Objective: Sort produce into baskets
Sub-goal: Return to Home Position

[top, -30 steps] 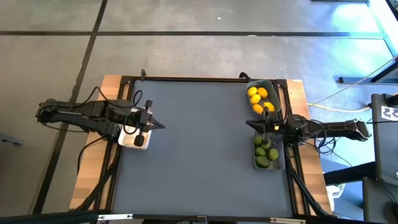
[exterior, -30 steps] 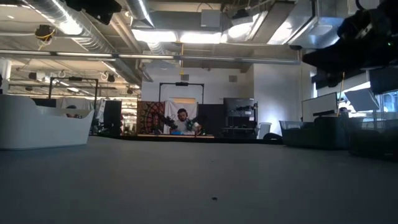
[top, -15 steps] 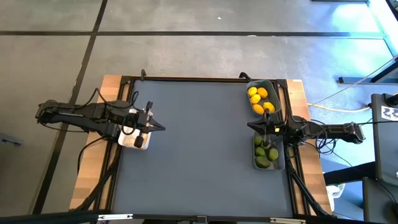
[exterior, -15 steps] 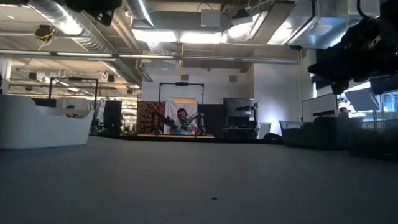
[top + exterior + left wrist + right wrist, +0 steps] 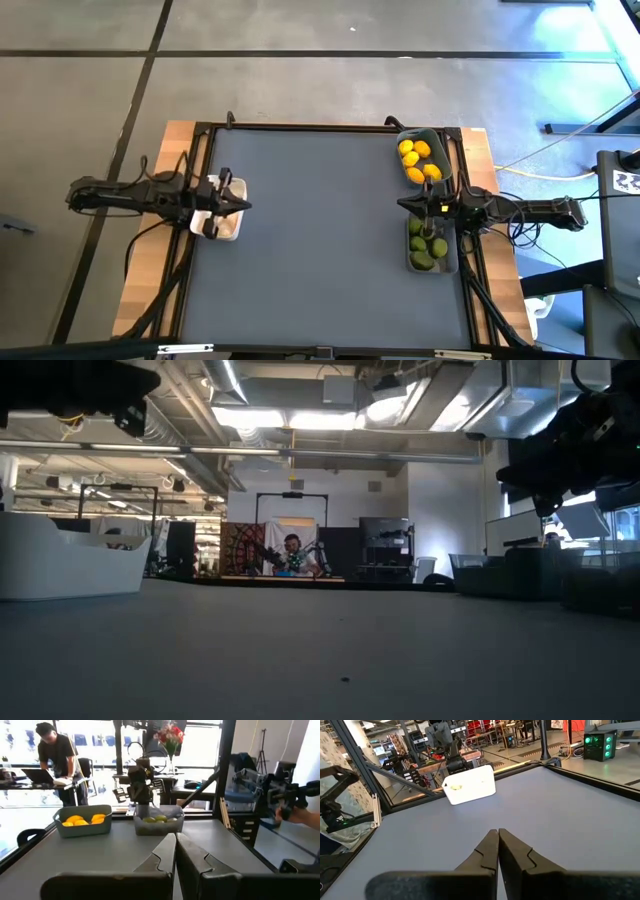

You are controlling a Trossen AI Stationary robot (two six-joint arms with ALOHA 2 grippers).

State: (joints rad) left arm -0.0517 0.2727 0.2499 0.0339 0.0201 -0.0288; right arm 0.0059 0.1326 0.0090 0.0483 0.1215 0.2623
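Observation:
A grey basket of yellow lemons [image 5: 420, 160] stands at the table's far right. A grey basket of green limes [image 5: 430, 247] stands just nearer along the right edge. A white basket [image 5: 224, 226] holding garlic [image 5: 456, 785] stands at the left edge. My left gripper [image 5: 246, 207] is shut and empty, above the white basket's right rim. My right gripper [image 5: 402, 204] is shut and empty, above the gap between the two grey baskets. The left wrist view shows the lemons [image 5: 82, 819] and limes [image 5: 156, 819] across the table.
The wide grey mat [image 5: 320, 250] lies between the baskets. Black frame rails [image 5: 195, 160] run along the table's edges. A person [image 5: 57, 760] stands beyond the table at a desk. Another person [image 5: 292, 555] sits far off in the room.
My left gripper has drawn back toward the table's left edge and come down over the white basket. My right gripper has come down a little between the two grey baskets. Both have stayed shut. No produce or basket has moved.

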